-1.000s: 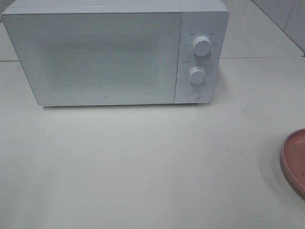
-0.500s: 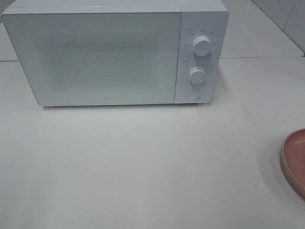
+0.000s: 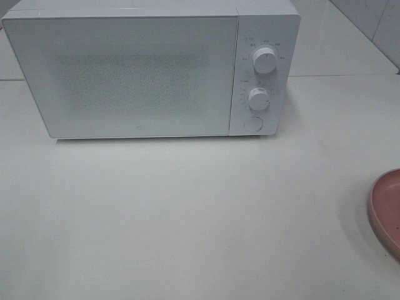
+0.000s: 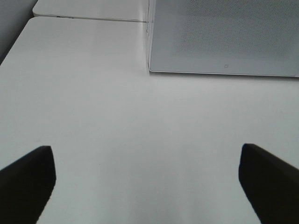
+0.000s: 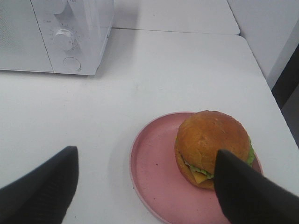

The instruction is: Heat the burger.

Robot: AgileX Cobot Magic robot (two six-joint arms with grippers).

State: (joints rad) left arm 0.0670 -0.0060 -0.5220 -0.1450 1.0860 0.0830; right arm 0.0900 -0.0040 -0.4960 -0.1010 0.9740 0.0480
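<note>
The burger (image 5: 212,147), with a golden-brown bun, lettuce and cheese, sits on a round pink plate (image 5: 154,179); only the plate's edge (image 3: 386,209) shows at the right border of the exterior high view. My right gripper (image 5: 147,196) hovers open above the plate, one dark fingertip (image 5: 247,193) overlapping the burger's near side. My left gripper (image 4: 147,184) is open over bare table, in front of the white microwave (image 3: 150,69), whose door is shut. Neither gripper appears in the exterior high view.
The microwave's control panel has two knobs (image 3: 265,60) and a round button (image 3: 252,123). The white table (image 3: 187,212) stretches in front of it. A table edge and dark gap lie right of the plate (image 5: 285,98).
</note>
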